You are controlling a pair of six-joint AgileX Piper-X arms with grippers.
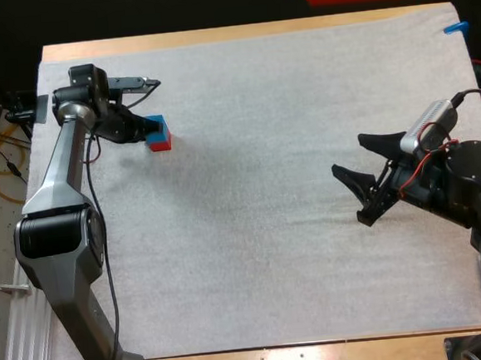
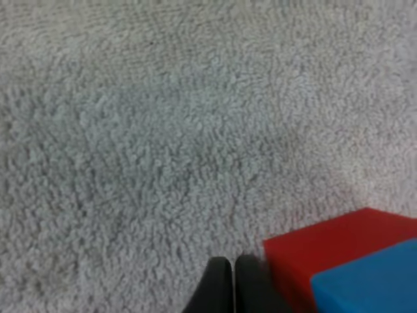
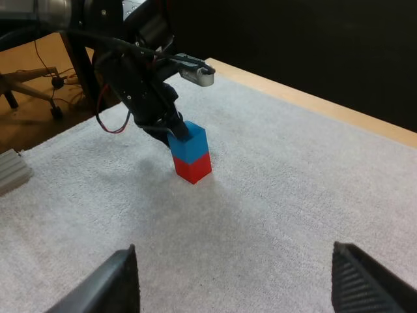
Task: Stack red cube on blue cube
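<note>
The blue cube (image 1: pixel 156 124) sits on top of the red cube (image 1: pixel 161 142) at the far left of the mat; the right wrist view shows the same stack, blue cube (image 3: pixel 191 145) over red cube (image 3: pixel 192 167). My left gripper (image 1: pixel 140 129) is right beside the stack on its left. Its fingers touch each other next to the red cube (image 2: pixel 319 251), holding nothing, and the blue cube (image 2: pixel 371 277) sits on top of the red one. My right gripper (image 1: pixel 347 155) is open at the right of the mat, far from the cubes, fingers (image 3: pixel 117 280) wide apart.
The white mat (image 1: pixel 261 228) covers most of the wooden table (image 1: pixel 237 32). The left arm (image 1: pixel 58 194) stretches along the mat's left side. An aluminium rail (image 1: pixel 24 347) runs beside the table's left edge.
</note>
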